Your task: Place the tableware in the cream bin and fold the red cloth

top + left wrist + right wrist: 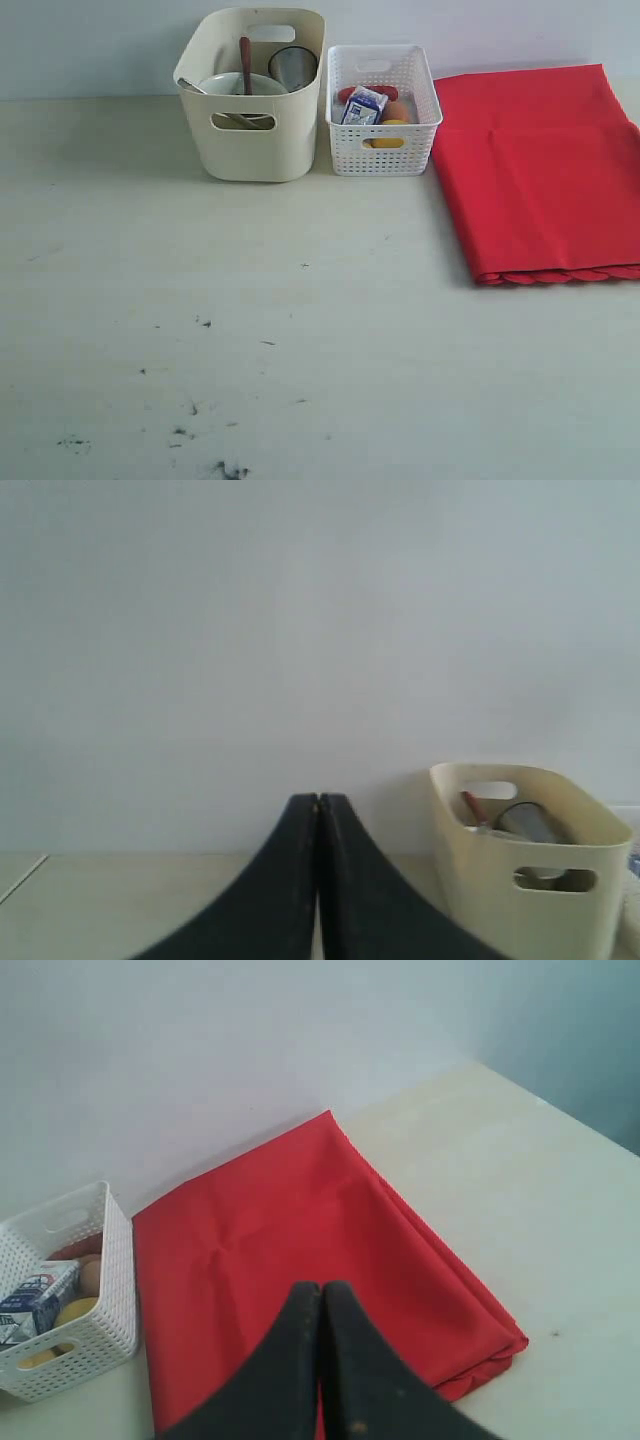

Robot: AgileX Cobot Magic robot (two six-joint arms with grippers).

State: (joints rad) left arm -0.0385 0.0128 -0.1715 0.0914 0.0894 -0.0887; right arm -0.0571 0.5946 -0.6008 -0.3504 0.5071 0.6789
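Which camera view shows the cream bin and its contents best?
The exterior view: the whole cream bin is seen from above, with tableware inside. The left wrist view shows it from the side, partly cropped. The right wrist view misses it.

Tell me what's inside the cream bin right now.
Visible in the cream bin: a white bowl, a wooden spoon standing up, a steel cup and a silver handle. Its walls hide anything lying lower.
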